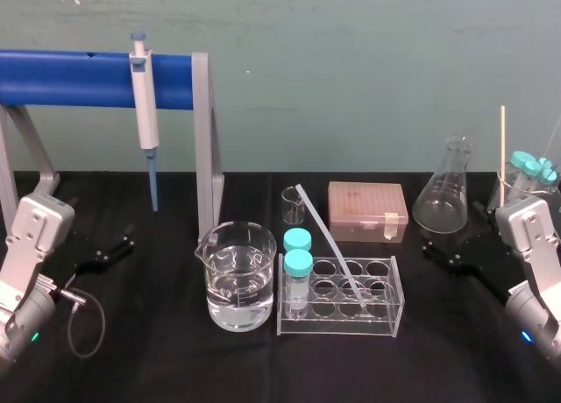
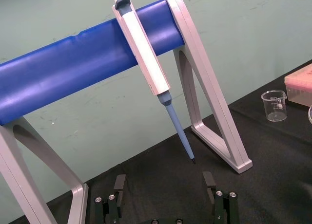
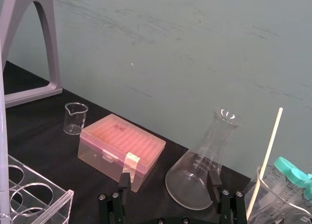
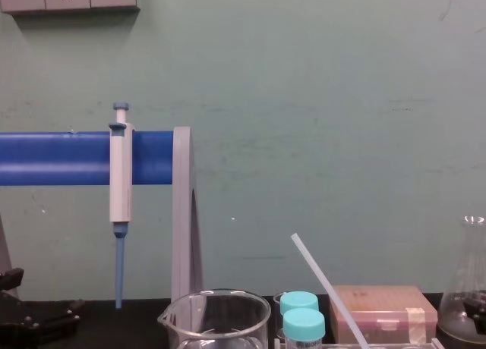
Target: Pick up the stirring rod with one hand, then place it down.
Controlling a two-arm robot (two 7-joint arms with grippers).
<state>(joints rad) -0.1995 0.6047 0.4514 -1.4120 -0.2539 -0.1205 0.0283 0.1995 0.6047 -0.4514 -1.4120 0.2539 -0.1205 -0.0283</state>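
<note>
The rod (image 1: 331,247) stood slanted in the rack (image 1: 337,326). Its lower end sat in a front-row hole right of the middle, and its upper end leaned toward 11 o'clock, near the small beaker (image 1: 292,206). From the chest, the rod (image 4: 326,284) rose at a slant beside the capped tubes (image 4: 302,319).

Both claws were apart from it. The left claw (image 1: 110,250) rested low over the table (image 1: 158,359) at the left, jaws parted and holding nothing. The rod lay well apart at its 3 o'clock, past the big beaker (image 1: 235,289). From its wrist, the left claw (image 2: 165,182) was spread wide before the pipette (image 2: 146,53).

The right claw (image 1: 451,261) sat at the right, just in front of the flask (image 1: 443,197). It was likewise released and empty, with the rod at its 9 o'clock. From its wrist, the right claw (image 3: 168,181) gaped toward the flask.
</note>
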